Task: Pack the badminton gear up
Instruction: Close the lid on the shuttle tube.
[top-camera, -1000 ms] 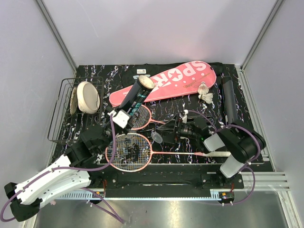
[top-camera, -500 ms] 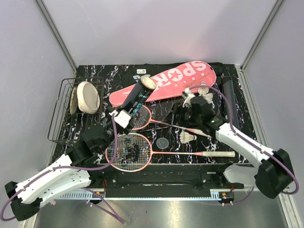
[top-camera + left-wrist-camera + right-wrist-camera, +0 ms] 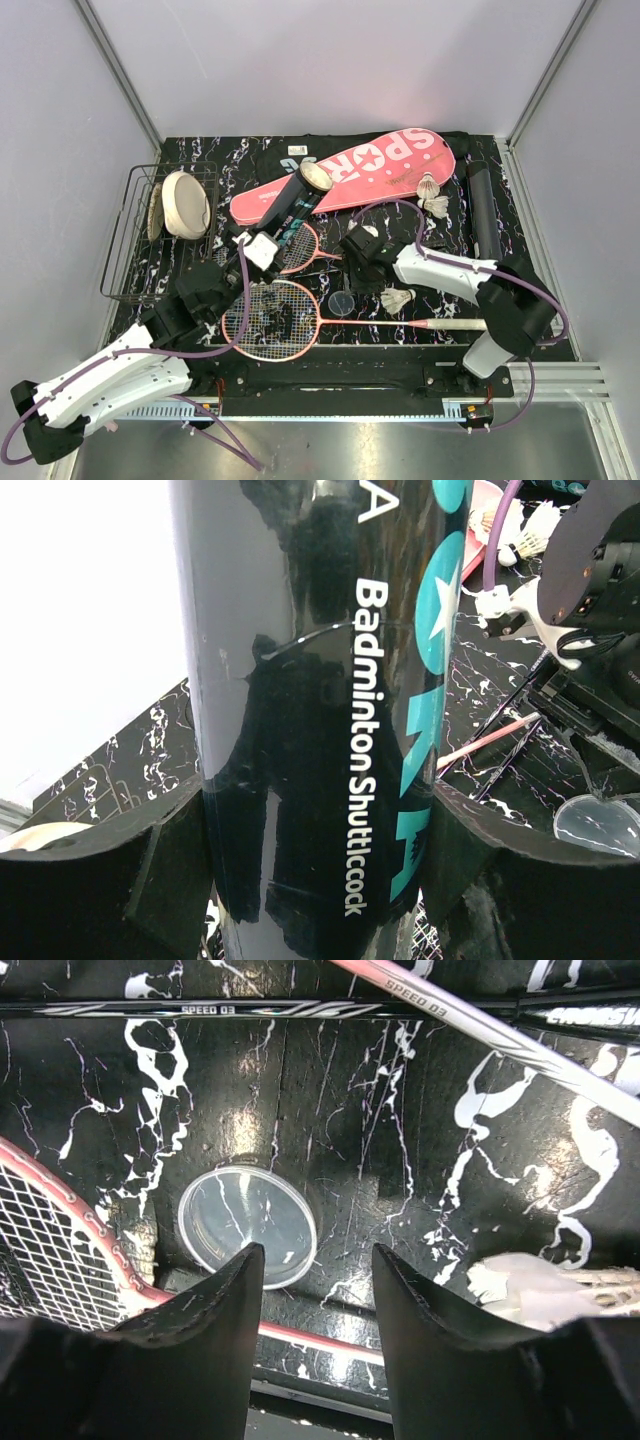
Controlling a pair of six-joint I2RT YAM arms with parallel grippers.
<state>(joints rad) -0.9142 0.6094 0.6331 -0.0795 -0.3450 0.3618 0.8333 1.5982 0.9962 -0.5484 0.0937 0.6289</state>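
My left gripper (image 3: 258, 248) (image 3: 315, 880) is shut on the dark tube (image 3: 295, 195) (image 3: 320, 730) marked "Badminton Shuttlecock", which tilts up with its open end toward the pink "SPORT" case (image 3: 350, 172). My right gripper (image 3: 358, 283) (image 3: 318, 1300) hangs open and empty just above the mat. Its left finger is over a clear round lid (image 3: 342, 303) (image 3: 248, 1227). One shuttlecock (image 3: 398, 298) (image 3: 540, 1285) lies to its right. Two more shuttlecocks (image 3: 432, 196) lie by the case. One pink racket (image 3: 272, 318) lies in front, another (image 3: 297, 247) behind it.
A black wire basket (image 3: 125, 250) with a cream disc (image 3: 185, 203) stands at the left. The black bag (image 3: 482, 205) lies along the back and right under the case. Racket shafts (image 3: 480, 1030) cross the mat under my right wrist.
The right arm reached toward the back shuttlecocks, then pulled back to the middle over the clear lid, its jaws narrower. The left arm and the tube have not moved.
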